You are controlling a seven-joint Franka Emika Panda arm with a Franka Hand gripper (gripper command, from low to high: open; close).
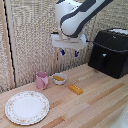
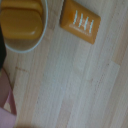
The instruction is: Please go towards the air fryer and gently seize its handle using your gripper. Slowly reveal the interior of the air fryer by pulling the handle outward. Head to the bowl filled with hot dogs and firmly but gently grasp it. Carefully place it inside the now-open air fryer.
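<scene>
Wood-plank table [image 1: 100,100] w/ a woven screen [image 1: 30,30] behind it. Air fryer [image 1: 111,52] sits far back at the exterior view's right, matte black, drawer shut, stubby handle [image 1: 102,59] on its front face toward the table's middle. Bowl [image 1: 59,78] is near the table's center-left, white, w/ yellow-orange hot dogs [image 1: 58,78] inside; in the wrist view the bowl [image 2: 42,27] shows at the frame's edge, hot dogs [image 2: 20,20] filling it. Gripper [image 1: 69,52] hangs in the air above the table, over the spot between bowl and block, well apart from the fryer and touching nothing; its two blue fingers [image 1: 62,51] point down w/ a clear gap between them, jaws released, nothing held. Orange block [image 1: 76,89] lies flat just right of the bowl and nearer the front; wrist view shows the block [image 2: 80,21] w/ pale markings on top, apart from the bowl. Pink mug [image 1: 42,80] stands upright just left of the bowl. Floral-rimmed plate [image 1: 27,107] lies at near left, apart from the mug.
</scene>
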